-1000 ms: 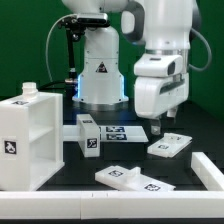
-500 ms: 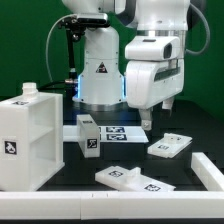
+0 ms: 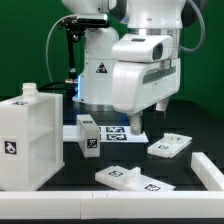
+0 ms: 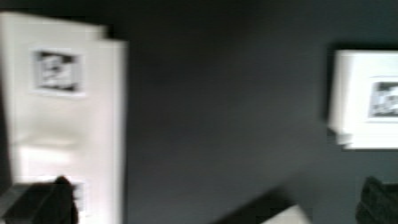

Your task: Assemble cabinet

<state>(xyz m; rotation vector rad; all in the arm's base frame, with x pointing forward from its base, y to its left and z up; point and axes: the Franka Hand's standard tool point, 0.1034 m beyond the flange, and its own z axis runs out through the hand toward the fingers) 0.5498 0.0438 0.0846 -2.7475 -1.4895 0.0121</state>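
The cabinet's big white box [image 3: 30, 135] stands at the exterior view's left, with a small knob [image 3: 28, 91] on top and a tag on its front. Loose white tagged parts lie on the black table: a small block [image 3: 88, 133], a flat panel [image 3: 168, 145] at the right and a longer panel [image 3: 128, 178] in front. My gripper [image 3: 150, 122] hangs open above the table's middle, between the block and the right panel, and holds nothing. In the wrist view the fingertips [image 4: 45, 200] stand wide apart over dark table, with a white tagged part [image 4: 63, 100] on one side and another [image 4: 370, 100] on the other.
The marker board [image 3: 118, 131] lies flat behind the small block, under the gripper. A white rail [image 3: 100, 207] runs along the table's front edge and a white bar [image 3: 208, 170] along the right. The robot's base [image 3: 98, 75] stands at the back.
The arm has swung from above the right panel toward the exterior view's left. The jaws have opened a little wider and stayed empty.
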